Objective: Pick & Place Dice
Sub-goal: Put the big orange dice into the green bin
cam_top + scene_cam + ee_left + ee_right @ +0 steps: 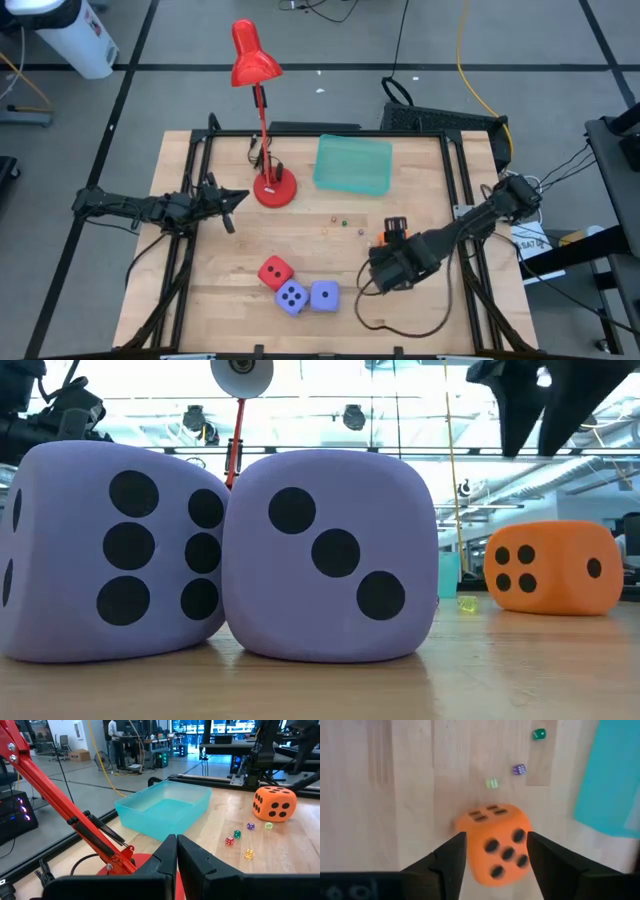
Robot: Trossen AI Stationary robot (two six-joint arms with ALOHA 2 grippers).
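My right gripper (495, 852) hovers above the soft orange foam die (497, 842) on the wooden table (380, 795), fingers half-spread and unseated; an off-centre squeeze could squirt it toward the tiny dice (491, 783) and teal tray (610, 780) beyond.

Right gripper (496, 851) hovering above orange die (496, 842)

Fingers hang above the die on bare wood table (395, 795). Three tiny dice, yellow-green (491, 783), purple (518, 769), green (538, 734), toward 12–1 o'clock; teal tray (615, 780) at 2 o'clock.
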